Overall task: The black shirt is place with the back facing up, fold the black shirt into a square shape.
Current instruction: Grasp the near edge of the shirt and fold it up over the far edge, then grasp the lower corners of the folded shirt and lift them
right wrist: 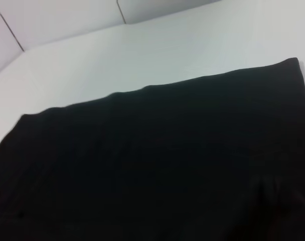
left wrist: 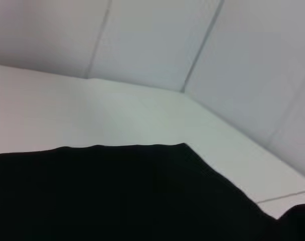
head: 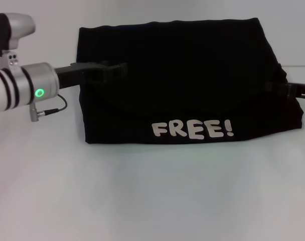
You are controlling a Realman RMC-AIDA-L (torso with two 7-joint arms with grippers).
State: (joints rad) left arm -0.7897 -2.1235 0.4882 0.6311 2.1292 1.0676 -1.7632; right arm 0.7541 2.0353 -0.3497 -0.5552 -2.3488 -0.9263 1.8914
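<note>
black shirt (head: pixel 187 85): folded into a rectangle on white bench (head: pixel 142 196), "FREE!" print (head: pixel 192 129) at near edge | left tool (head: pixel 115 70): over shirt's left side, grip state cannot tell | right tool (head: pixel 293 89): at shirt's right edge, cannot tell

Your robot's left arm (head: pixel 17 88) is a silver-white cylinder with black bands, a glowing green ring light, a thin black cable and small screws; its black left gripper (head: pixel 105 70) looks blocky.
</note>
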